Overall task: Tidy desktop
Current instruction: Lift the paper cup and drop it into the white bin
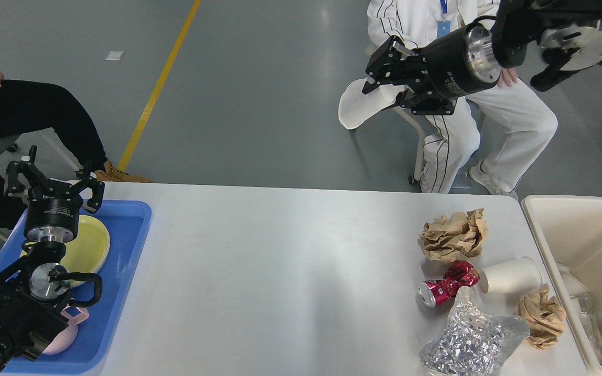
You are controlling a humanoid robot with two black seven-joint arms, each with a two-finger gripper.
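The white desktop (259, 271) fills the lower view. My right gripper (382, 78) is raised high above its far edge, shut on a white paper cup (356, 107) that hangs tilted from the fingers. On the right side lie two crumpled brown papers (452, 235) (541, 316), a crushed red can (447, 284), a white paper cup (510, 275) on its side and a silvery bag (471, 339). My left gripper (53, 177) is open and empty above the blue tray (123, 250).
The blue tray holds a yellow plate (92, 243) and a pink item (68, 329). A cream bin (588, 250) stands at the table's right end with some clear trash inside. A person in white (468, 120) sits beyond the table; another person (24, 109) sits at far left.
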